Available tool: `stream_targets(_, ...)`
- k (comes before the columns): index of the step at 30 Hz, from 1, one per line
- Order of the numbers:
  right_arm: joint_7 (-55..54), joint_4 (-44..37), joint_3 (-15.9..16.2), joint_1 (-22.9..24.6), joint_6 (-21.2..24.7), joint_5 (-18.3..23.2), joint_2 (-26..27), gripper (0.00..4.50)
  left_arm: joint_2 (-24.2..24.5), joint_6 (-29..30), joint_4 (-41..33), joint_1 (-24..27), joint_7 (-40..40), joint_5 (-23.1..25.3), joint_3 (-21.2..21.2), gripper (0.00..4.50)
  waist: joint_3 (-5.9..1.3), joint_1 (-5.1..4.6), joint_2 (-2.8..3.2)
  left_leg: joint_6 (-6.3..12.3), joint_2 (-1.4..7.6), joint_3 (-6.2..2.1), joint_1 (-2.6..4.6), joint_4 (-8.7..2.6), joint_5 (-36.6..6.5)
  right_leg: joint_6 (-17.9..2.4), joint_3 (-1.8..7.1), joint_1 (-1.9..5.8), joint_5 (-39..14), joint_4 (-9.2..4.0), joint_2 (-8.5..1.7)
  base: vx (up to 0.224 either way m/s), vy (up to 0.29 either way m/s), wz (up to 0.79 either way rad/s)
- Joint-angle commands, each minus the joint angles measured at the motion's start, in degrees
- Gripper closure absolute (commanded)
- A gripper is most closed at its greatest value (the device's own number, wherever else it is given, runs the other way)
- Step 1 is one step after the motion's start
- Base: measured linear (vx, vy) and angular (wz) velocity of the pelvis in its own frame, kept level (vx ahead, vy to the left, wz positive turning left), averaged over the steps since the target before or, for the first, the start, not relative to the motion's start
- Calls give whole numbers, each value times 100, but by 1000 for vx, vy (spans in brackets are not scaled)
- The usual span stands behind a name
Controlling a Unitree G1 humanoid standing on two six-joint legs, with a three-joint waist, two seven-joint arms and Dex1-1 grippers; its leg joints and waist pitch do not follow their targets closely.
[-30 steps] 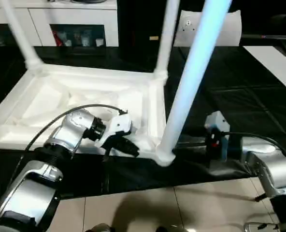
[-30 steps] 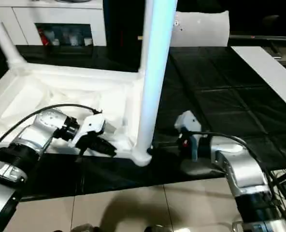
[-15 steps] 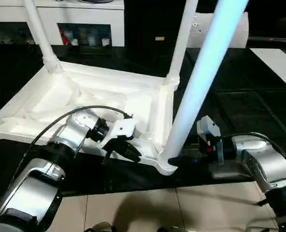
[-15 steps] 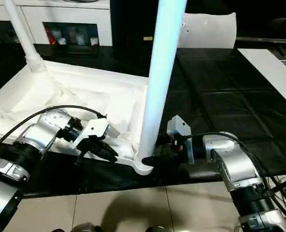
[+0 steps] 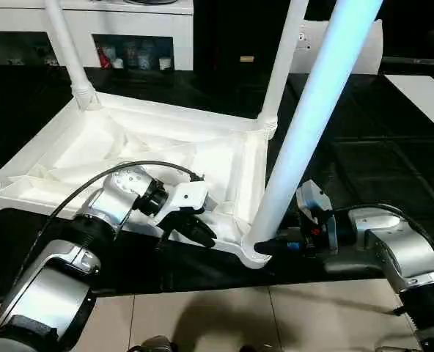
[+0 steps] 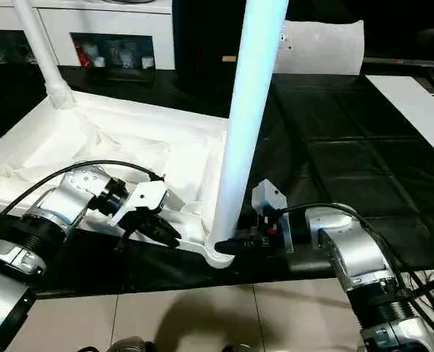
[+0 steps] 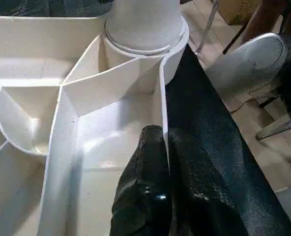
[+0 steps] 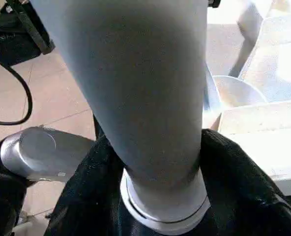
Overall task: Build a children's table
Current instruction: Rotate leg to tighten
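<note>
Okay, step: by the look of it, seating the near leg (image 5: pixel 305 125) into its corner socket (image 5: pixel 252 253), lower centre of the head view.
Table top (image 5: pixel 129 139): upside down on the black mat (image 5: pixel 378 169), ribs facing up, across left and centre of frame.
Other legs: two upright at the far corners, upper left (image 5: pixel 64 40) and upper centre (image 5: pixel 284 59).
Near leg: upright in the near corner socket, leaning slightly toward upper right. Ring at its foot visible just above the socket lip in the right wrist view, so probably not fully home; judgement only.
Left gripper (image 5: pixel 202 233): closed tight, pinching the thin rim (image 7: pixel 162 98) just short of that socket, one finger inside the rim, one outside over the mat.
Right gripper (image 5: pixel 270 247): level, at the leg's foot right above the socket, lower right of centre. Grip state: cannot tell whether clamped on the leg or just loose around it.
Doing it well: keep the rim pinch firm as the anchor so the top can't slide on the mat. Get a solid hold low on the leg before loading it. Bring the leg square to the socket first, then press straight down its axis.
Risk: sideways push with that lean likely to jam the taper or lever the near corner up.
Check: ring flush with the socket lip all round.
</note>
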Motion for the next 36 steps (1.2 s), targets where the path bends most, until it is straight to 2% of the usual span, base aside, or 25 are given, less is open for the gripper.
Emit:
stream_targets(1,-50,-225,-75,45,252,252,64,251,-134,23,111,-54,-13,108,-153,450,-312,-54,-7,377,554,-150,82,-441,-828,-1322,448,300,-1211,-398,-547,0,0,0)
stream_targets(4,-643,-464,-219,244,517,286,253,251,-320,450,130,-132,452,83,-2,450,-291,-51,3,283,555,-162,89,-460,-984,-1233,459,285,-1478,-436,-566,0,0,0)
stream_targets(8,-785,-492,-248,269,582,280,312,251,-364,554,135,-152,541,67,32,450,-252,-87,-15,124,516,-195,96,-478,-1390,-919,442,270,-2532,-577,-596,0,0,0)
stream_targets(12,-785,-492,-248,269,582,280,312,251,-364,554,135,-152,541,67,32,450,-256,-96,-9,125,539,-205,107,-496,-1433,-895,449,251,-2428,-574,-582,0,0,0)
stream_targets(13,-2130,-537,-372,462,862,-34,1039,251,-930,1057,261,-274,1505,-60,309,450,-262,-93,107,98,545,-210,111,-502,-1417,-954,458,242,-2255,-550,-579,0,0,0)
stream_targets(14,-3126,-538,-461,599,1057,-260,1626,251,-1370,1386,353,-352,2237,-144,501,450,-221,-111,109,-84,572,-195,170,-525,-1589,-1017,472,158,-2203,-570,-550,0,0,0)
stream_targets(15,-3795,-498,-544,654,1171,-394,2033,252,-1667,1595,420,-409,2751,-205,640,450,-196,-155,102,-231,555,-194,174,-536,-1837,-1016,465,131,-2414,-581,-526,0,0,0)
stream_targets(16,-4389,-377,-672,612,1227,-479,2391,252,-1911,1716,495,-474,3237,-260,787,450,-179,-220,43,-395,480,-282,213,-526,-2359,-722,338,169,-3363,-665,-562,0,0,0)
stream_targets(17,-4722,-264,-789,524,1265,-504,2578,253,-2027,1748,525,-511,3463,-306,870,450,-188,-282,44,-373,468,-308,277,-503,-2506,-493,314,167,-3782,-752,-592,0,0,0)
stream_targets(18,-4757,-254,-800,516,1270,-505,2597,253,-2039,1751,528,-515,3484,-309,879,450,-190,-321,52,-325,470,-318,242,-513,-2470,-464,317,197,-3767,-763,-599,0,0,0)
stream_targets(19,-5206,-77,-946,342,1247,-474,2902,254,-2210,1754,557,-565,3834,-319,989,450,-213,-368,92,-239,478,-320,191,-538,-2331,-464,337,236,-3543,-765,-596,0,0,0)
stream_targets(20,-5212,-74,-947,339,1246,-472,2906,254,-2213,1753,557,-566,3839,-318,990,450,-235,-407,110,-190,488,-317,158,-547,-2238,-551,360,237,-3235,-745,-593,0,0,0)
stream_targets(21,-5254,-29,-940,267,1191,-455,2971,254,-2227,1722,559,-571,3865,-311,994,450,-265,-424,123,-166,496,-321,116,-556,-2098,-604,376,276,-2958,-712,-591,0,0,0)
stream_targets(22,-5330,-27,-938,186,1149,-426,3070,254,-2199,1635,552,-575,3901,-231,959,450,-288,-468,111,-88,507,-296,66,-567,-1749,-771,407,292,-2238,-648,-571,0,0,0)
stream_targets(23,-5356,-33,-939,158,1129,-411,3108,254,-2162,1566,554,-576,3917,-165,927,450,-302,-507,98,30,495,-255,49,-549,-1493,-970,426,292,-1679,-582,-553,0,0,0)
stream_targets(24,-5366,-66,-924,153,1141,-419,3119,254,-2117,1516,550,-571,3899,-103,906,450,-313,-505,100,97,489,-239,51,-536,-1408,-1046,427,304,-1553,-572,-557,0,0,0)
stream_targets(25,-5335,-108,-891,154,1149,-440,3117,254,-2075,1480,549,-565,3872,-60,900,450,-304,-492,93,240,468,-194,60,-505,-1321,-1138,433,301,-1582,-589,-568,0,0,0)
stream_targets(27,-5363,-310,-905,264,1233,-586,3230,254,-1888,1353,580,-541,3836,129,873,450,-299,-467,83,285,456,-188,42,-492,-1255,-1095,435,311,-1750,-600,-579,0,0,0)
stream_targets(29,-5431,-361,-943,315,1307,-577,3272,254,-1781,1250,590,-509,3782,245,807,450,-303,-456,70,264,480,-206,41,-518,-1228,-977,422,306,-2073,-621,-561,0,0,0)
stream_targets(30,-5510,-361,-959,335,1253,-605,3238,199,-1710,1183,600,-490,3756,285,789,450,-307,-452,81,239,491,-206,56,-515,-1238,-976,427,301,-2082,-616,-567,0,0,0)
stream_targets(31,-5576,-359,-967,343,1204,-633,3215,185,-1673,1148,609,-481,3757,304,788,450,-309,-458,102,185,507,-211,58,-524,-1249,-986,433,295,-2042,-607,-564,0,0,0)
stream_targets(33,-5711,-326,-1115,390,1083,-587,3143,179,-1496,1012,590,-441,3675,293,775,450,-327,-465,76,146,519,-212,59,-529,-1241,-1042,439,301,-1823,-571,-556,0,0,0)
stream_targets(34,-5716,-338,-1179,422,1028,-548,3091,164,-1423,973,568,-435,3659,244,826,450,-324,-457,106,128,520,-207,72,-529,-1236,-1078,443,291,-1720,-555,-561,0,0,0)
stream_targets(35,-5684,-376,-1201,466,964,-538,3026,164,-1354,910,511,-412,3577,177,879,450,-341,-462,98,133,523,-199,77,-522,-1177,-1141,448,299,-1541,-533,-558,0,0,0)
stream_targets(36,-5674,-436,-1221,515,844,-607,2964,141,-1292,872,445,-390,3513,121,947,450,-351,-461,105,147,516,-190,57,-518,-1080,-1175,447,312,-1377,-512,-556,0,0,0)
